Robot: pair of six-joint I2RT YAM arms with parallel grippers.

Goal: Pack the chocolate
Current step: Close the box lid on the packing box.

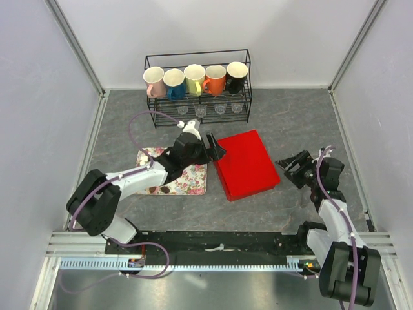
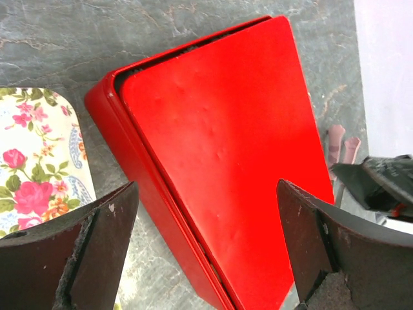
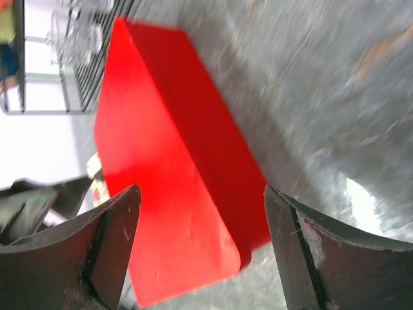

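A red box (image 1: 245, 165) with its red lid (image 2: 226, 148) on stands in the middle of the table. The lid sits slightly askew, leaving a thin dark gap along the left edge. A few dark chocolate pieces (image 1: 158, 190) lie at the near edge of the floral tray (image 1: 193, 177); any other chocolate is hidden. My left gripper (image 1: 216, 147) hangs open over the box's left edge (image 2: 206, 245), holding nothing. My right gripper (image 1: 290, 169) is open just right of the box, its fingers framing the near corner (image 3: 201, 245).
A black wire rack (image 1: 197, 81) with several coloured mugs and small glasses stands at the back. The floral tray (image 2: 32, 161) lies left of the box. Grey walls enclose the table on three sides. The right gripper's tip (image 2: 381, 184) shows beyond the box.
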